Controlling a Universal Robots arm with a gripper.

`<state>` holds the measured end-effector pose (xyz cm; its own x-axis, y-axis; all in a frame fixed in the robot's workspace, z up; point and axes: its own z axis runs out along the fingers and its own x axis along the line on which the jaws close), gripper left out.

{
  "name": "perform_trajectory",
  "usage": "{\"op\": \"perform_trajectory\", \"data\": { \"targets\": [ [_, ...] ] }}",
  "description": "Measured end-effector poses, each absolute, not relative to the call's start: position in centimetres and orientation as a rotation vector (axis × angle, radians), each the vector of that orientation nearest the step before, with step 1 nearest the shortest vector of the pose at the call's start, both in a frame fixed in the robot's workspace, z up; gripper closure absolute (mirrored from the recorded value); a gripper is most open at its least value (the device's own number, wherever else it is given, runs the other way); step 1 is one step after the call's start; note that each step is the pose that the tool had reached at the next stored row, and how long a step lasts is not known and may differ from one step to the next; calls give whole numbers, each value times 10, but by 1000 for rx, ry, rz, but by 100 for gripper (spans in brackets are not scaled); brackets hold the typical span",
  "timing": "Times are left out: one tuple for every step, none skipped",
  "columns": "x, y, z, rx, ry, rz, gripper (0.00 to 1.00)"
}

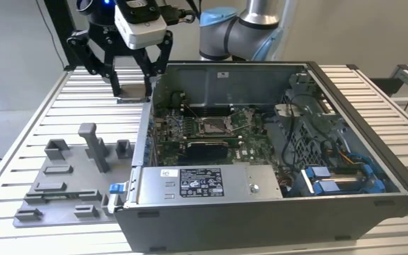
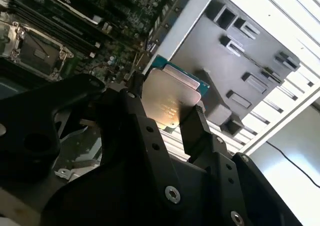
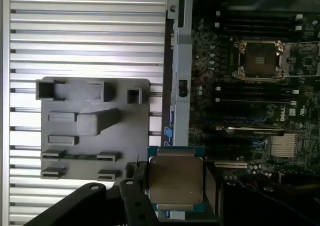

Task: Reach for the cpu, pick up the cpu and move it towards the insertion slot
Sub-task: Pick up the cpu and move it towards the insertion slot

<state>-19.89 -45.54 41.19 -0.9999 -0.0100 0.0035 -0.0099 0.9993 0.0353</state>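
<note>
Now | my hand [image 1: 133, 94] grips the cpu [image 3: 175, 181] by two edges | cpu hangs above the worktop [image 1: 83, 106], just outside the case wall [image 3: 180, 60] | slot [image 3: 259, 60] well apart, inside the case | pickup done; carry to slot unfinished

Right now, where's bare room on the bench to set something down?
Bare slats of the ribbed metal table beyond the grey plastic fixture tray, beside the black pincer gripping the silvery square cpu. Another strip at the exterior view's right of the open grey computer case. Crowded inside the case: green board, cables, silver-framed square insertion slot.
</note>
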Motion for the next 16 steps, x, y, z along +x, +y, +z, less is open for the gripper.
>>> {"op": "perform_trajectory", "data": {
  "targets": [
    [-194,-455,412,15,-3137,-55,100],
    [-190,-455,412,15,-3137,-55,100],
    [-185,-455,412,15,-3137,-55,100],
    [-181,-455,412,15,-3137,-55,100],
    [-176,-455,412,15,-3137,-55,100],
    [-172,-455,412,15,-3137,-55,100],
    [-167,-455,412,15,-3137,-55,100],
    [-162,-455,412,15,-3137,-55,100],
    [-158,-455,412,15,-3137,-55,100],
    [-154,-455,412,15,-3137,-55,100],
    [-149,-454,412,15,-3137,-55,100],
    [-144,-454,412,15,-3137,-55,100],
    [-140,-454,412,15,-3137,-55,100],
    [-136,-454,412,14,-3137,-55,100],
    [-132,-454,412,14,-3137,-54,100],
    [-128,-454,412,14,-3137,-54,100]
  ]
}}
